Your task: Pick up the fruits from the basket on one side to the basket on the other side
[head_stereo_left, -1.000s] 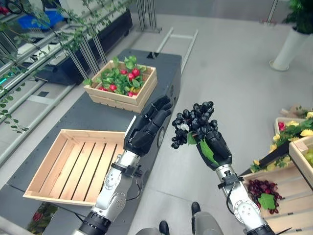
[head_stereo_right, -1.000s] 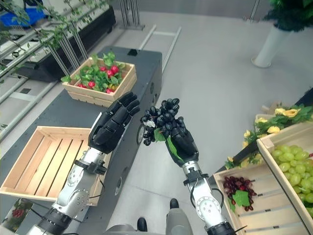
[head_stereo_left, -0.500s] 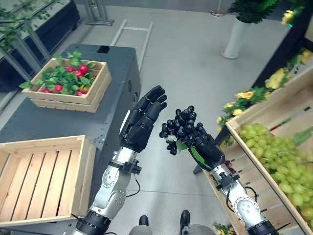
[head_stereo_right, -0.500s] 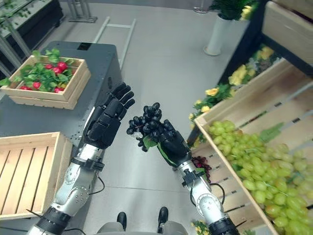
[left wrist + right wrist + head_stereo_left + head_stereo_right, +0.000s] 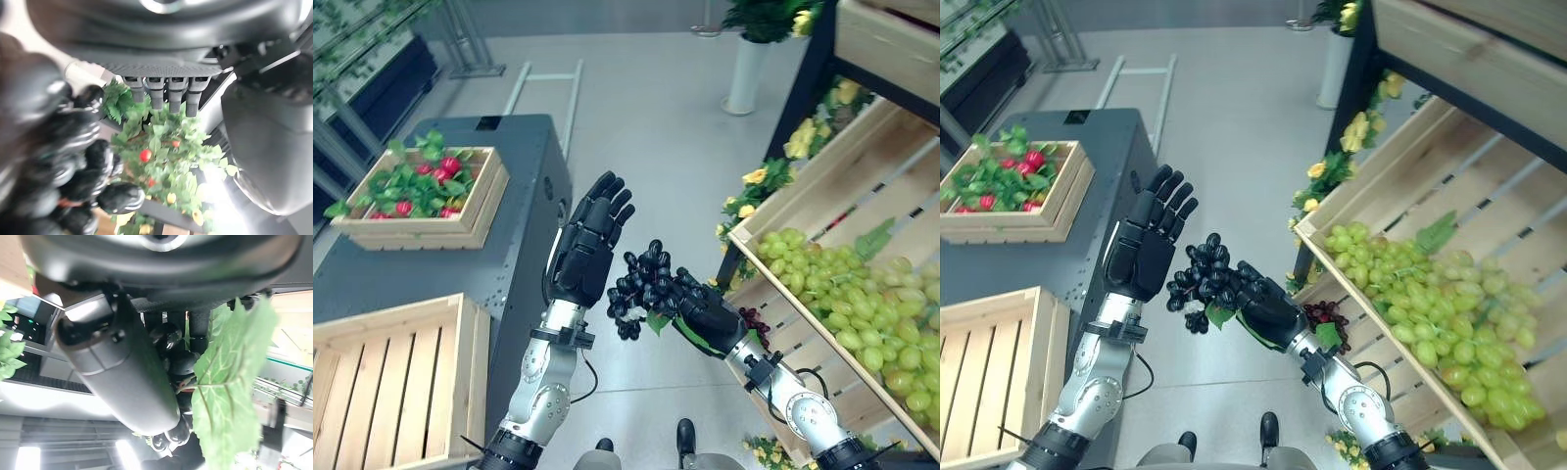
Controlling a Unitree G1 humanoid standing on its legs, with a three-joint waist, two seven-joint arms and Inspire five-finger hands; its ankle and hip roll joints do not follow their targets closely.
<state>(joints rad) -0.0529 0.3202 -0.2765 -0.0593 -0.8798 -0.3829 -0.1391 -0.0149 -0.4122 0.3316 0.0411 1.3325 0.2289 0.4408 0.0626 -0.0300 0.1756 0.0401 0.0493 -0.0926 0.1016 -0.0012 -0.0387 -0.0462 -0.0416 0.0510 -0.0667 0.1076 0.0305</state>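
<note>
Bunch of black grapes (image 5: pixel 642 290) with a green leaf, clasped in the right hand (image 5: pixel 705 315), fingers curled round it, carried in mid-air over bare floor between the two sides. Left hand (image 5: pixel 585 247) raised just beside the bunch, fingers straight and spread, holding nothing, probably poised to steady or receive the fruit. Empty slatted wooden crate (image 5: pixel 401 377) on the dark grey table (image 5: pixel 524 230) at the robot's left, likely where the bunch came from, since the robot is turning away from it. Farther back on the same table, a crate of red fruit among green leaves (image 5: pixel 416 191). On the robot's right, a tilted wooden display crate of green grapes (image 5: pixel 832 294), with a small bunch of red grapes (image 5: pixel 1324 315) on the shelf below, and yellow flowers (image 5: pixel 798 142) along the stand. Pale grey polished floor (image 5: pixel 656 117), a white pot (image 5: pixel 744 69) with a plant at the far end.
</note>
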